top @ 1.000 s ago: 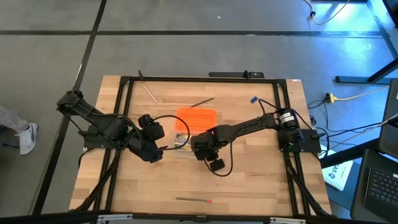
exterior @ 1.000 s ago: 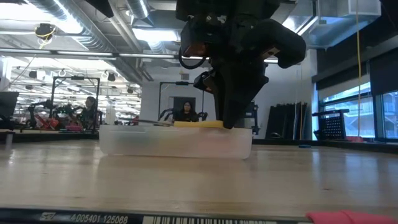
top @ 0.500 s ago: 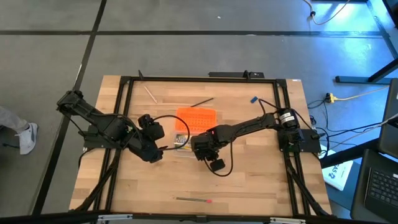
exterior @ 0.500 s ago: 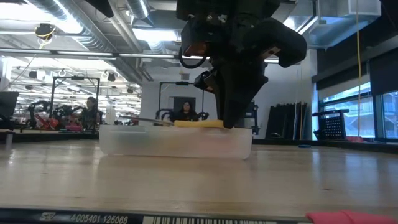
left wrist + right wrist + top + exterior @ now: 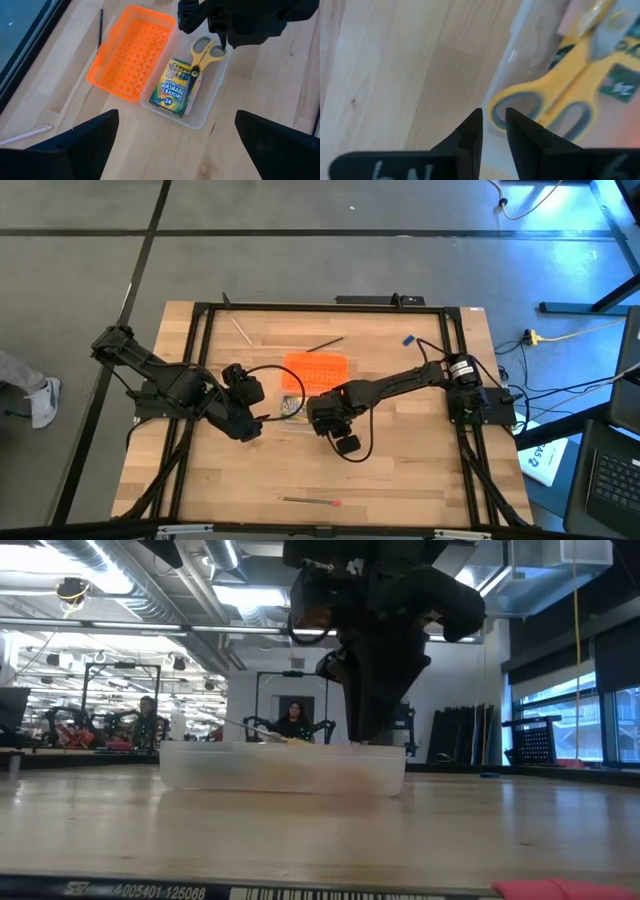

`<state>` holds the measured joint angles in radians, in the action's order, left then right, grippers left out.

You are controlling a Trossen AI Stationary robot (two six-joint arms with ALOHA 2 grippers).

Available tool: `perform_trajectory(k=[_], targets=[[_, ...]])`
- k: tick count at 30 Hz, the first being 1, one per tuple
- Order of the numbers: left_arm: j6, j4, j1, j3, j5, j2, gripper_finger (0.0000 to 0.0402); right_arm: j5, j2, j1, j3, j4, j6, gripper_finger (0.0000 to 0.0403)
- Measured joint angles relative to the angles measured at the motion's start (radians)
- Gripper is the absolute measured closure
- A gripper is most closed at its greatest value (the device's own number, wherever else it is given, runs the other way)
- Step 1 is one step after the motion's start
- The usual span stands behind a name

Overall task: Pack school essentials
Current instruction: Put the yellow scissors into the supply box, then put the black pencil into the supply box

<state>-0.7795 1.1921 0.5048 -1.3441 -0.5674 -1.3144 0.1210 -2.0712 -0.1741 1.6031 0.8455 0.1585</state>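
Two arms work over the desk (image 5: 400, 480), and the biggest thing between them is the clear box (image 5: 207, 107), with its orange lid (image 5: 132, 52) lying upturned just beside it. Inside the box lies the green-yellow crayon box (image 5: 176, 88), and the yellow-handled scissors (image 5: 205, 54) rest partly on top of it, handles toward the box wall. The right gripper (image 5: 493, 125) hangs directly over that wall at the scissor handles; its jaws stand a narrow gap apart with nothing between them, so the scissors look released into the box. The left gripper (image 5: 250, 423) waits high above the desk beside the box, jaws spread wide and empty. The step in hand looks like finishing the drop, and doing it well means lifting the right gripper straight up so a finger does not catch a handle loop or drag the light box sideways. Smaller items still lie out on the desk: a red-tipped pencil (image 5: 310, 501) near the front edge, a dark pencil (image 5: 325, 343) and a pale stick (image 5: 241, 330) beyond the lid, and a tiny blue piece (image 5: 408, 339) toward the right arm's base.
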Motion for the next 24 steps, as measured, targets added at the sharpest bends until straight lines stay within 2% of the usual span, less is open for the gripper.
perform_trajectory(k=[11,15,21,24], targets=[[-0.004,0.0,0.0,0.0,0.0,0.0,0.0008,-0.024,0.001,0.001,0.089,0.099,0.001,0.0315],[-0.024,0.001,0.0,0.0,0.001,0.0,0.0008,-0.021,0.001,0.006,0.154,0.189,-0.032,0.0315],[-0.05,0.004,0.027,0.0,0.008,0.0,0.0008,0.096,0.02,0.016,0.234,0.256,-0.155,0.0315],[-0.059,0.005,0.055,0.0,0.008,0.0,0.0008,0.111,0.032,-0.014,0.244,0.288,-0.171,0.0315]])
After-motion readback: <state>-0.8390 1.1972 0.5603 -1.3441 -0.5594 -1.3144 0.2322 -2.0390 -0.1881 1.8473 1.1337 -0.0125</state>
